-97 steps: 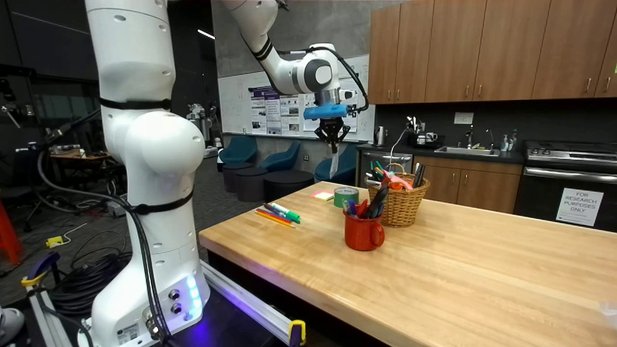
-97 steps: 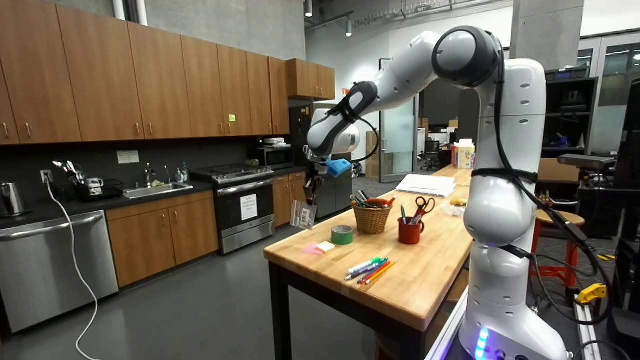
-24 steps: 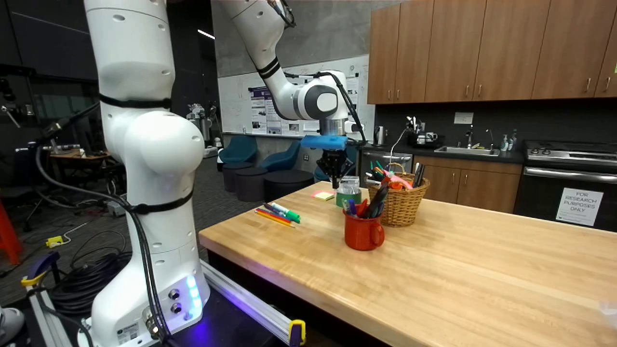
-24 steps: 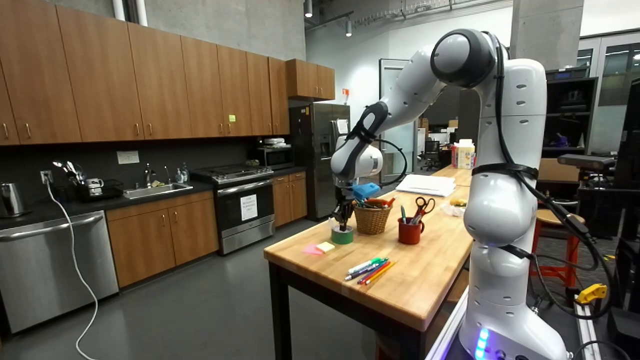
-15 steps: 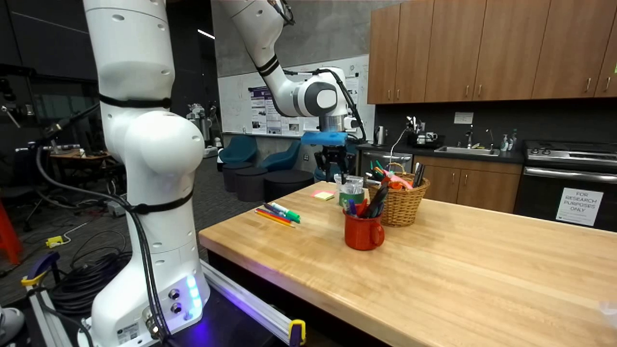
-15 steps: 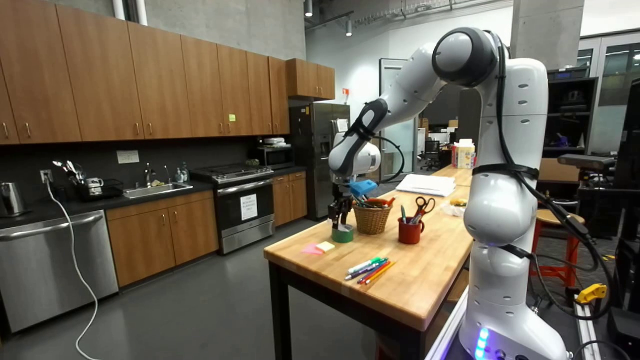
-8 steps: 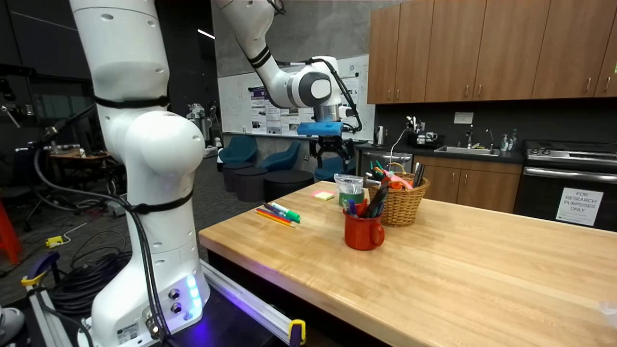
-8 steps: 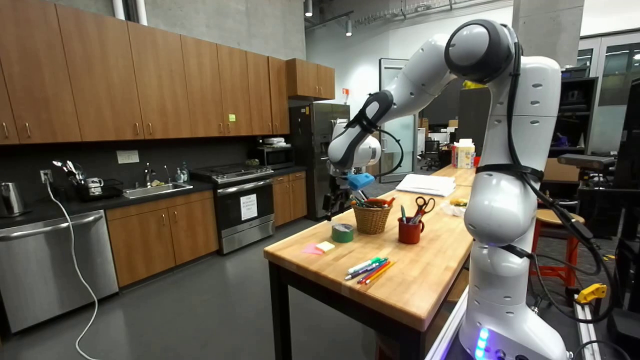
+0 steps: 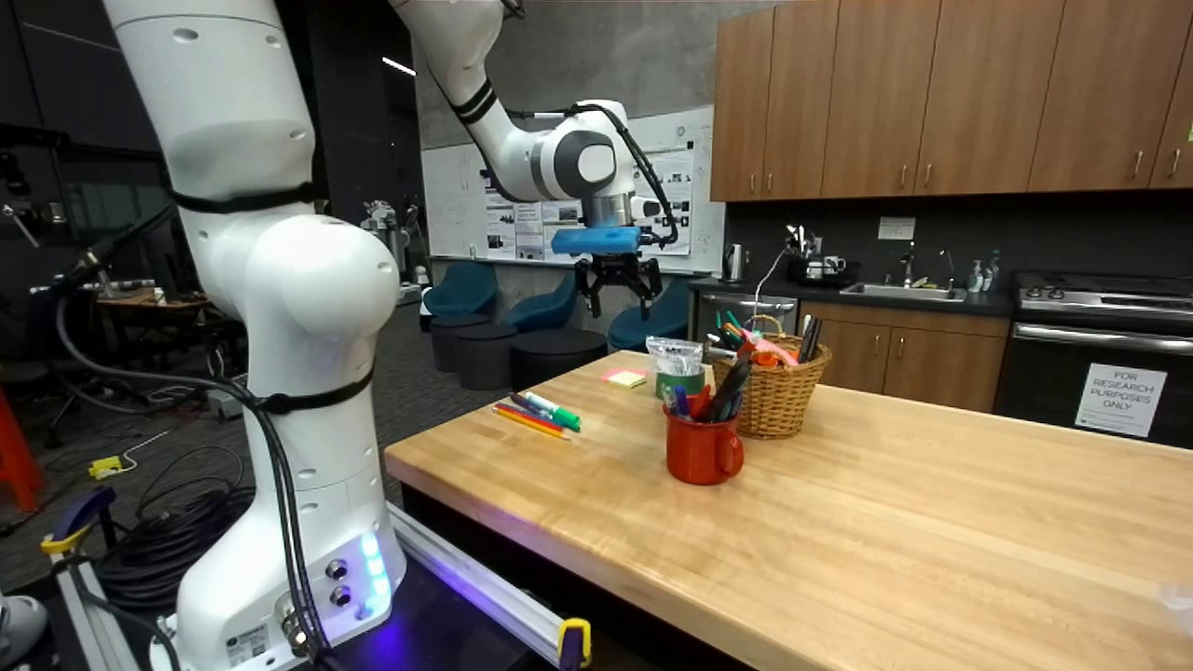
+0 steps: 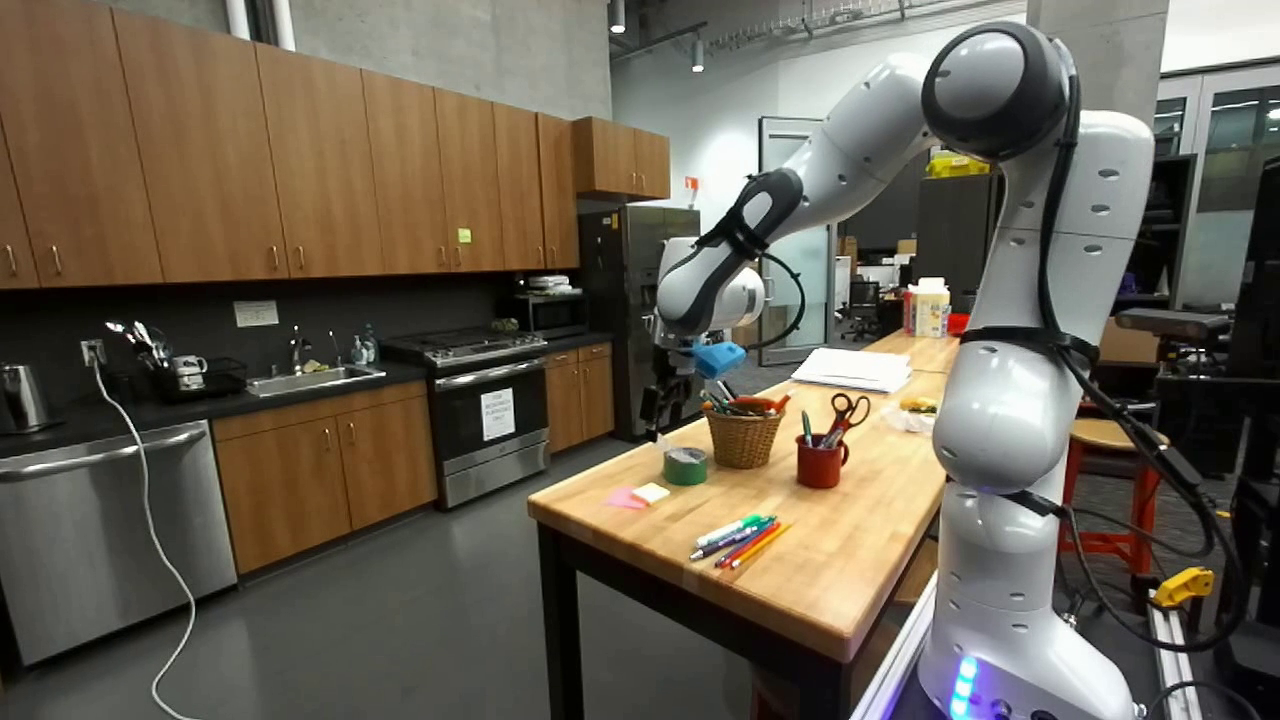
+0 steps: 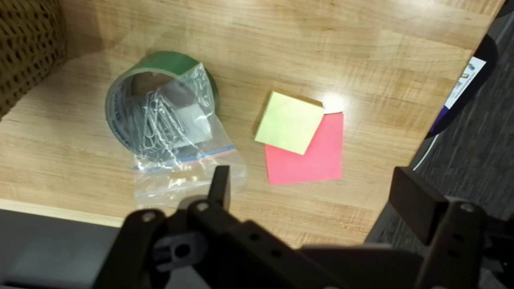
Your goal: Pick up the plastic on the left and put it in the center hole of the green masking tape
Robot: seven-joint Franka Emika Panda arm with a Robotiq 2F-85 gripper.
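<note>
The plastic is a clear zip bag [image 11: 172,120] of paper clips. It lies in and across the hole of the green masking tape [image 11: 168,62], its zip end reaching out past the rim. In an exterior view the bag [image 9: 675,354] sticks up above the tape roll [image 9: 679,381]. My gripper [image 9: 619,309] hangs above the table, off to one side of the tape and apart from the bag. In the wrist view the gripper [image 11: 313,180] has its fingers wide apart, nothing held between them. How deep the clips sit in the hole cannot be told.
A wicker basket [image 9: 774,396] of pens stands close beside the tape, with a red mug [image 9: 701,449] near it. Yellow sticky notes [image 11: 289,122] lie on a pink sheet [image 11: 307,164]. Several pens and pencils [image 10: 740,540] lie nearer the table's end.
The bag, earlier hanging from my gripper, now rests on the tape. Over the last second the gripper has opened, let go, risen and drawn sideways away from the roll.
</note>
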